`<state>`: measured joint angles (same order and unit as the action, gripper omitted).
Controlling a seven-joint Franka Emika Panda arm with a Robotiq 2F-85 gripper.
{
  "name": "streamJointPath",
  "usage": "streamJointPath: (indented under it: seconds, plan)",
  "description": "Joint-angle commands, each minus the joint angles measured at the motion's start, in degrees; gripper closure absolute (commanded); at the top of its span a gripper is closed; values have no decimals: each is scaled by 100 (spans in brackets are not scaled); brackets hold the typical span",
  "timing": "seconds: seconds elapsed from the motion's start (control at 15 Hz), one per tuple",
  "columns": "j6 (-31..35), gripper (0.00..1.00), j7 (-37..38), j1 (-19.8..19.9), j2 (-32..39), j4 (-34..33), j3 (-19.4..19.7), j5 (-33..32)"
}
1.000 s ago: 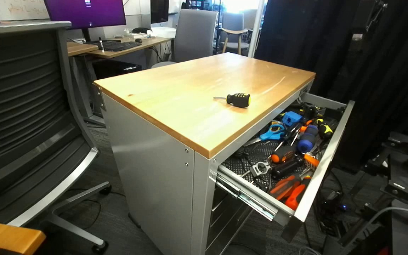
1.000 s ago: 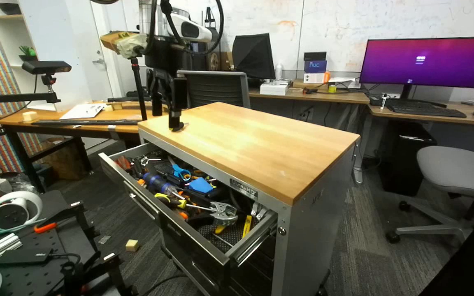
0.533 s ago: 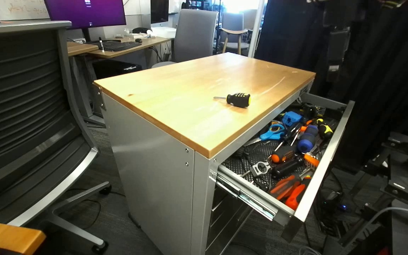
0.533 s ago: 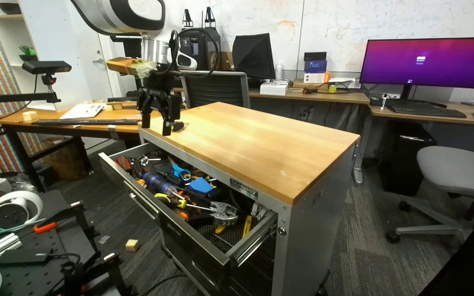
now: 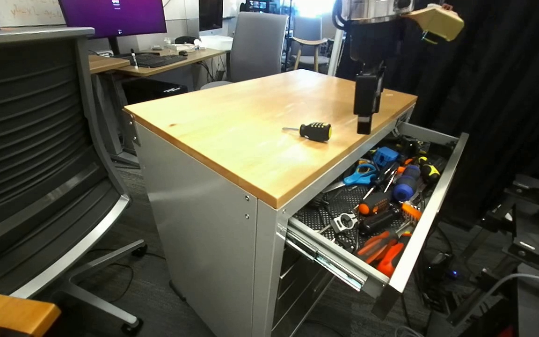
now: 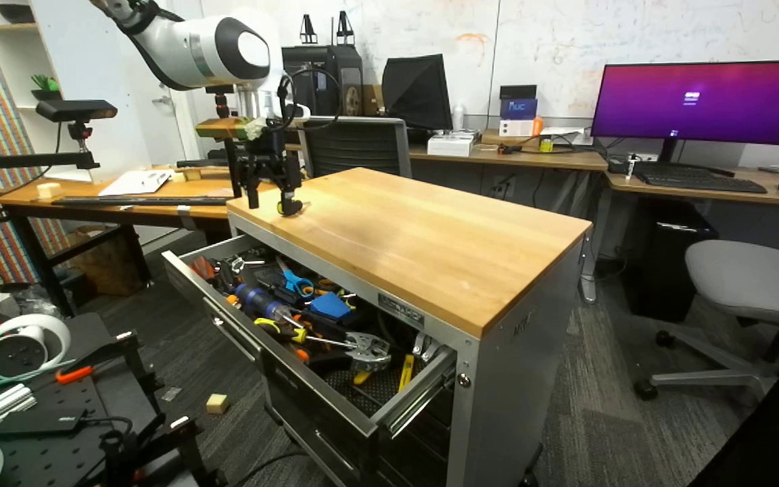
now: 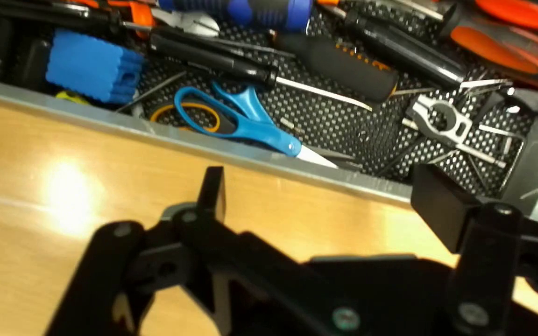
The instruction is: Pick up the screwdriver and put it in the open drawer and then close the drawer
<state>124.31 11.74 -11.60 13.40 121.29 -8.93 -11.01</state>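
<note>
A short screwdriver with a black and yellow handle (image 5: 315,132) lies on the wooden tabletop (image 5: 232,121), close to the edge above the drawer. In an exterior view its handle (image 6: 289,208) is partly covered by a gripper finger. It is out of view in the wrist view. The open drawer (image 5: 431,206) below the tabletop is full of tools; its front (image 6: 281,355) also shows. My gripper (image 5: 364,126) hangs pointing down, above the tabletop's drawer-side edge and apart from the screwdriver. In the wrist view the gripper (image 7: 318,182) is open with nothing between its fingers.
The drawer holds blue scissors (image 7: 255,128), a blue block (image 7: 94,65), a silver clamp (image 7: 442,121) and several screwdrivers and pliers. An office chair (image 5: 31,154) stands beside the cabinet (image 5: 208,224). A dark cart (image 6: 72,406) stands in front of the drawer side.
My gripper has come into an exterior view from the right and is now over the tabletop's edge, nearer the screwdriver. The screwdriver and the drawer have not moved.
</note>
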Motion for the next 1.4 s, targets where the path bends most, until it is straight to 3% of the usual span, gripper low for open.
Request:
streamJointPath:
  seconds: [0.0,0.4,0.47,0.53,0.73,1.07,1.33]
  plan:
    - [288,0,743,-250,414,-558,129,-485]
    - [605,0,730,-351,1145,-1193,149,-327]
    - [686,25,783,-404,1221,-1259,196,-423]
    - [747,25,834,-450,1280,-1311,232,-456]
    - [828,51,929,-574,1267,-1325,345,-493]
    - [560,88,2,-369,1000,-1007,87,-36]
    - [-65,87,-1119,-163,546,-449,-117,341]
